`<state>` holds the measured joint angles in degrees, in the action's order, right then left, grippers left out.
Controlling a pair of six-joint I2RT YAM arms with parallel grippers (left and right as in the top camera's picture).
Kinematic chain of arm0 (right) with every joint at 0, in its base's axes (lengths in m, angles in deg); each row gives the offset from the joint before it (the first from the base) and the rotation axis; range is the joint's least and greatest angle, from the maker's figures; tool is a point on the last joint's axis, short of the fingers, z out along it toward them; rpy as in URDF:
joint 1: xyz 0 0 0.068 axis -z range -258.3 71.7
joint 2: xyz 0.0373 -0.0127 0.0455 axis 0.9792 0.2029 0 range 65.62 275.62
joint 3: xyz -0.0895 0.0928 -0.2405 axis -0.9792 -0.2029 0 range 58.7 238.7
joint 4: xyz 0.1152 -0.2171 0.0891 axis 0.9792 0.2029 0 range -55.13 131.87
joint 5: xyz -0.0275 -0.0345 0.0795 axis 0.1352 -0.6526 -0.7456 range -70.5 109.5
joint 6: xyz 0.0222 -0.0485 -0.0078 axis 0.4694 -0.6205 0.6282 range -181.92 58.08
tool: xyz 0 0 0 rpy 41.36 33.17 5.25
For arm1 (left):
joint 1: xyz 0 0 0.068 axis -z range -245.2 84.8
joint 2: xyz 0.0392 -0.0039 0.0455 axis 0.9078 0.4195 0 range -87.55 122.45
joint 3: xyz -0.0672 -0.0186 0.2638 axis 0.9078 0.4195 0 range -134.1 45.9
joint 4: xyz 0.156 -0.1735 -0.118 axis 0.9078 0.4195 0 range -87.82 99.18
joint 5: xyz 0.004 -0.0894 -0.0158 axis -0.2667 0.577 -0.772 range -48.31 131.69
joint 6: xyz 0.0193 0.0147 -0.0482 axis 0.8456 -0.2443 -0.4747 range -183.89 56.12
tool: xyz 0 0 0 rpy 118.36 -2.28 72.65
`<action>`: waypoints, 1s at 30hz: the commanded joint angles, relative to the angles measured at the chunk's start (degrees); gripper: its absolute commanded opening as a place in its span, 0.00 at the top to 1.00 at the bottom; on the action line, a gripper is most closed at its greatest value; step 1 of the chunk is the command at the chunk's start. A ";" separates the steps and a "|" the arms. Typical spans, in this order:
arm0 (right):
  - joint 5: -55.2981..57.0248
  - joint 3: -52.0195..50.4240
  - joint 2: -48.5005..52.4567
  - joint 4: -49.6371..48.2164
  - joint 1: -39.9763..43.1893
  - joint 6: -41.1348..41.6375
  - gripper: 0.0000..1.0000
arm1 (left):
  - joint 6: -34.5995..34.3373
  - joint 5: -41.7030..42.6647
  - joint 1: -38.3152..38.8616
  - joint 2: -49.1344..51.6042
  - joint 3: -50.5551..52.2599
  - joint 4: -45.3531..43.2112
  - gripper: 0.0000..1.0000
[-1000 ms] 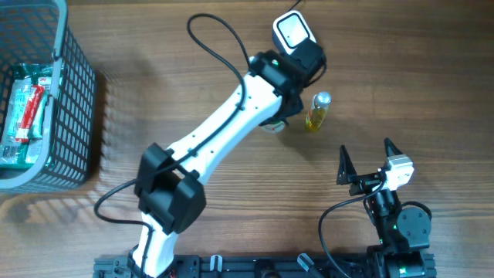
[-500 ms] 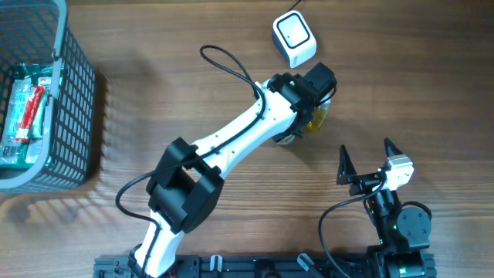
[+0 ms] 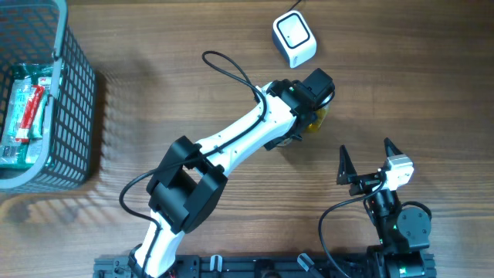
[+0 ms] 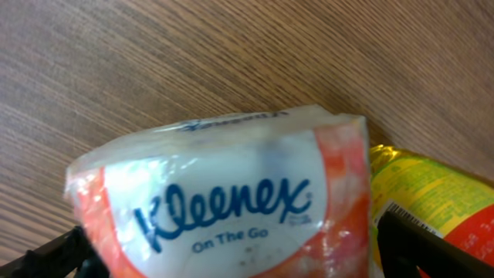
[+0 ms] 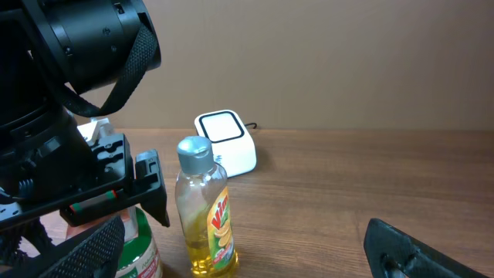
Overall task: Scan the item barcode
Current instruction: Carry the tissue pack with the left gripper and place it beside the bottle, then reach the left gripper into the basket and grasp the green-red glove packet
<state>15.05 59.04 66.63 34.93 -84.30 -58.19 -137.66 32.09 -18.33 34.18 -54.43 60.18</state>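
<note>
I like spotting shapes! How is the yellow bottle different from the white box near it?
The bottle is tall, round and see-through with yellow liquid; the white scanner is low, boxy and solid. The bottle has a grey cap on top; the scanner has a dark-edged square window. Both stand on the wooden table.

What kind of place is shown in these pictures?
Probably a mock shop checkout on a wooden table: a white barcode scanner, a grey shopping basket holding goods, and a Kleenex pack beside a yellow bottle.
</note>
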 commanded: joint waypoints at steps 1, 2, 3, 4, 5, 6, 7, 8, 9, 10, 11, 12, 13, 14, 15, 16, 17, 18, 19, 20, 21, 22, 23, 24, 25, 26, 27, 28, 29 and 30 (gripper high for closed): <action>0.52 -0.04 -0.20 -0.15 0.24 -0.61 0.00 | 4.48 -1.40 -0.52 -3.15 -0.96 -0.02 0.00; 0.52 -0.04 -0.20 -0.15 0.24 -0.61 0.00 | 5.42 -2.54 -0.79 -4.48 -1.20 -0.02 0.00; 0.52 -0.04 -0.20 -0.15 0.24 -0.61 0.00 | 6.29 -3.80 -1.07 -5.68 -1.38 0.00 0.00; 0.52 -0.04 -0.20 -0.15 0.24 -0.61 0.00 | 6.71 -5.51 -1.51 -7.28 -1.38 -0.02 0.00; 0.52 -0.04 -0.20 -0.15 0.24 -0.59 0.00 | 8.00 -7.21 -2.14 -9.09 -1.38 -0.31 0.00; 0.52 -0.04 -0.20 -0.15 0.24 -0.61 0.00 | 9.84 -8.37 -2.82 -10.73 -1.38 -0.61 0.00; 0.52 -0.04 -0.20 -0.15 0.24 -0.61 0.00 | 12.61 -9.07 -3.45 -12.11 -1.38 -1.20 0.01; 0.52 -0.04 -0.20 -0.13 0.24 -0.63 0.00 | 17.86 -10.49 -4.66 -14.16 -1.38 -2.10 0.04; 0.52 -0.04 -0.20 -0.13 0.24 -0.61 0.00 | 21.64 -12.92 -5.90 -15.98 -1.38 -2.64 0.05; 0.52 -0.04 -0.20 -0.13 0.24 -0.61 0.00 | 25.55 -16.22 -7.43 -18.01 -1.62 -2.71 0.06; 0.52 -0.04 -0.20 -0.15 0.24 -0.61 0.00 | 28.63 -19.02 -9.11 -19.78 -2.08 -2.67 0.07; 0.52 -0.04 -0.20 -0.13 0.24 -0.61 0.00 | 33.00 -21.97 -11.43 -22.12 -2.84 -2.49 0.07; 0.52 -0.04 -0.20 -0.15 0.24 -0.61 0.00 | 37.00 -23.56 -13.46 -24.02 -3.54 -2.51 0.02; 0.52 -0.04 -0.20 -0.15 0.24 -0.61 0.00 | 43.17 -24.26 -16.33 -26.51 -4.59 -2.89 0.01; 0.52 -0.04 -0.20 -0.15 0.24 -0.57 0.00 | 49.62 -24.33 -19.58 -29.07 -5.77 -3.87 0.01; 0.52 -0.04 -0.20 -0.13 0.24 -0.61 0.00 | 55.76 -24.30 -22.97 -31.56 -6.69 -5.42 0.02; 0.52 -0.04 -0.20 -0.15 0.24 -0.61 0.00 | 60.74 -24.20 -26.95 -34.29 -7.23 -7.96 0.04; 0.52 -0.04 -0.20 -0.13 0.24 -0.59 0.00 | 64.78 -23.71 -30.77 -36.54 -7.30 -10.58 0.05; 0.52 -0.04 -0.20 -0.13 0.24 -0.61 0.00 | 67.47 -23.04 -34.23 -38.32 -7.30 -12.46 0.05; 0.52 -0.04 -0.20 -0.15 0.24 -0.61 0.00 | 71.01 -21.55 -39.67 -40.30 -7.30 -14.88 0.05; 0.52 -0.04 -0.20 -0.15 0.24 -0.61 0.00 | 73.31 -20.50 -43.19 -41.24 -7.30 -15.91 0.04; 0.52 -0.04 -0.20 -0.15 0.24 -0.61 0.00 | 76.26 -19.04 -47.78 -41.94 -7.30 -16.81 0.02; 0.52 -0.04 -0.20 -0.15 0.24 -0.59 0.00 | 78.88 -17.55 -52.35 -42.07 -7.30 -17.18 0.00; 0.52 -0.04 -0.20 -0.15 0.24 -0.59 0.00 | 81.66 -15.13 -56.89 -41.81 -7.30 -17.25 0.00; 0.52 -0.04 -0.20 -0.15 0.24 -0.61 0.00 | 83.58 -13.05 -60.41 -41.09 -7.30 -17.09 0.01; 0.52 -0.04 -0.20 -0.15 0.24 -0.61 0.00 | 85.15 -10.36 -65.00 -39.74 -7.26 -16.52 0.04; 0.52 -0.04 -0.20 -0.15 0.24 -0.61 0.00 | 85.15 -7.06 -70.36 -37.29 -7.26 -14.64 0.06; 0.52 -0.04 -0.20 -0.15 0.24 -0.63 0.00 | 85.18 -4.83 -72.94 -35.41 -7.26 -13.14 0.06; 0.52 -0.04 -0.20 -0.15 0.24 -0.61 0.00 | 85.22 -3.82 -74.18 -34.23 -7.26 -12.41 0.06; 0.52 -0.04 -0.20 -0.15 0.24 -0.61 0.00 | 85.44 -2.73 -75.95 -32.20 -7.26 -11.13 0.05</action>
<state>15.05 59.04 66.63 34.91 -84.30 -58.19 -56.84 20.96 -87.55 -4.99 -62.26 46.23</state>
